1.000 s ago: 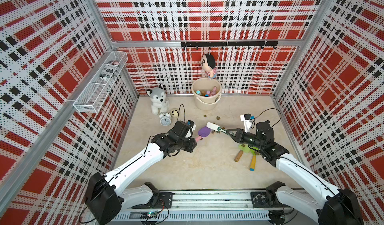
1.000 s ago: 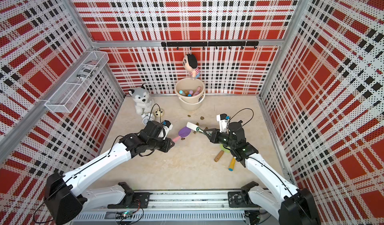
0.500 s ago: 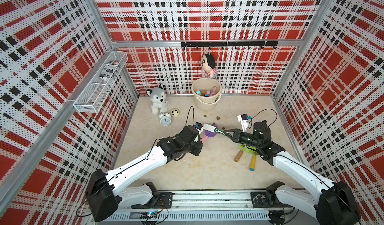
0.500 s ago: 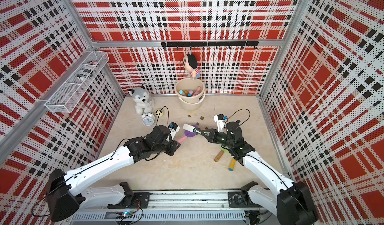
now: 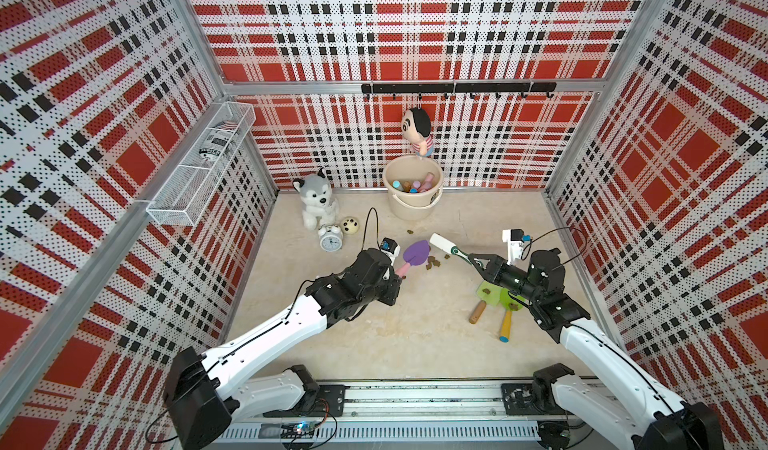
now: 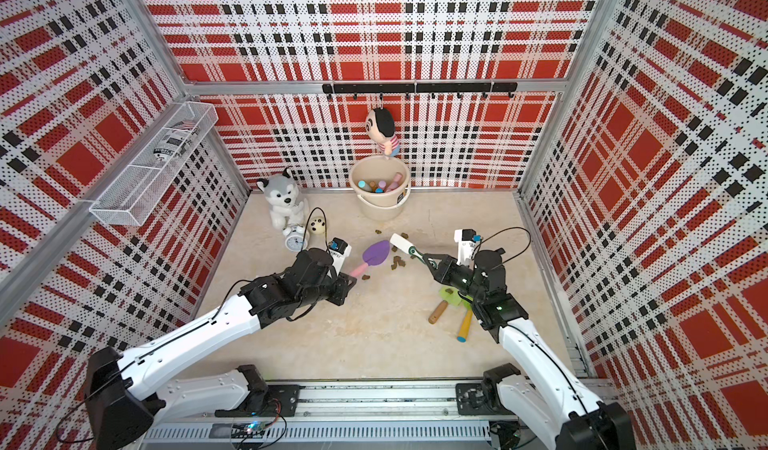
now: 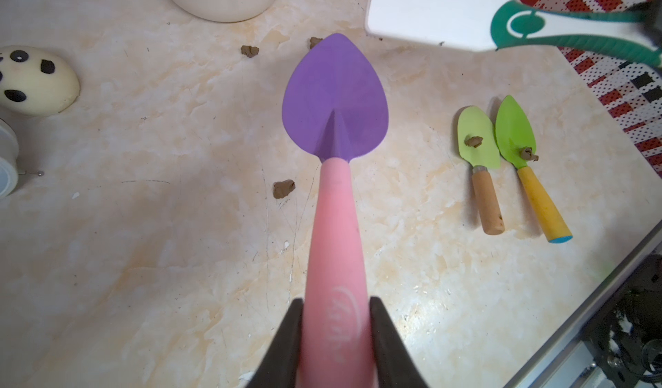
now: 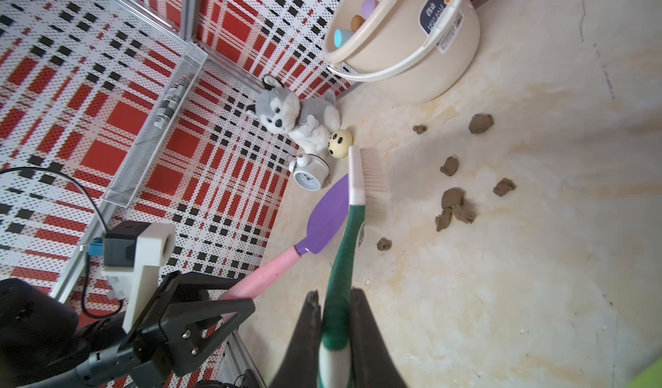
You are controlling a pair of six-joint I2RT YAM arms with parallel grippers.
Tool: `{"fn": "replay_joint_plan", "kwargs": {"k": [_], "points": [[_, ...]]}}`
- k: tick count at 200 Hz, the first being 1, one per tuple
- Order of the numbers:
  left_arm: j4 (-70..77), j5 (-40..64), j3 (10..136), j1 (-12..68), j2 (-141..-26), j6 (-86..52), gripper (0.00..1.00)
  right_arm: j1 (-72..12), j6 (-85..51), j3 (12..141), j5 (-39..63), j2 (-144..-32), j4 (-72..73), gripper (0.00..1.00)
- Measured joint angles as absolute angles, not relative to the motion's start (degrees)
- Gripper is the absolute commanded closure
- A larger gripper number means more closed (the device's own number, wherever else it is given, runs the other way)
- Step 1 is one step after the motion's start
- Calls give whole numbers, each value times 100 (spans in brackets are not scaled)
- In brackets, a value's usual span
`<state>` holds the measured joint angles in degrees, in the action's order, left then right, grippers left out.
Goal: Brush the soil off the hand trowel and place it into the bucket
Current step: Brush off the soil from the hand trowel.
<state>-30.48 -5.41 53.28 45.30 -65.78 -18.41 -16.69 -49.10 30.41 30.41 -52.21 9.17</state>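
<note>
My left tool [image 7: 336,302] is clamped on the pink handle of the hand trowel [image 7: 335,96], whose purple blade juts out mid-frame, raised off the desk [image 5: 415,335] and bare of lumps as far as I can see. My right tool [image 8: 335,293] is clamped on the green grip of the brush [image 7: 430,13], with its white head just beside the blade tip at the upper right of the left wrist view. The soil [image 8: 453,203] lies scattered on the desk near the blade. The bucket [image 5: 411,207] stands at the back wall, upper centre in both top views. The handle is smooth and tapered, so I judge it could slide in my grip on a quick swing. The brush head is close enough to clip the blade if both arms move at once. Other handles already stand in the bucket, and a doll [image 5: 417,130] hangs over its far rim; either could snag the trowel. Bare desk lies between blade and bucket. A plush dog [image 5: 316,198] and a clock [image 5: 330,240] crowd the upper left, and two green trowels [image 7: 478,135] lie beneath my right arm.
</note>
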Motion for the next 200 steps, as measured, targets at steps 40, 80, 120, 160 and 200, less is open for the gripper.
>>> {"fn": "replay_joint_plan", "kwargs": {"k": [40, 80, 120, 160, 200], "points": [[-2886, -493, 5273, 4458, -6525, -1846, 100, -1831, -5218, 2842, 4056, -5603, 2121, 100], [-2829, -478, 5242, 4434, -6525, -1894, 100, -2016, -5133, 2842, 4130, -5848, 2056, 100], [-2810, -478, 5225, 4431, -6486, -1905, 100, -1946, -4958, 2856, 3736, -5843, 1629, 100], [-2810, -475, 5170, 4429, -6412, -1905, 100, -1662, -4875, 2919, 3459, -5712, 1286, 100], [-2775, -3, 5170, 4093, -6160, -1933, 100, -1466, -3854, 3142, 3094, -5411, 843, 100]]}}
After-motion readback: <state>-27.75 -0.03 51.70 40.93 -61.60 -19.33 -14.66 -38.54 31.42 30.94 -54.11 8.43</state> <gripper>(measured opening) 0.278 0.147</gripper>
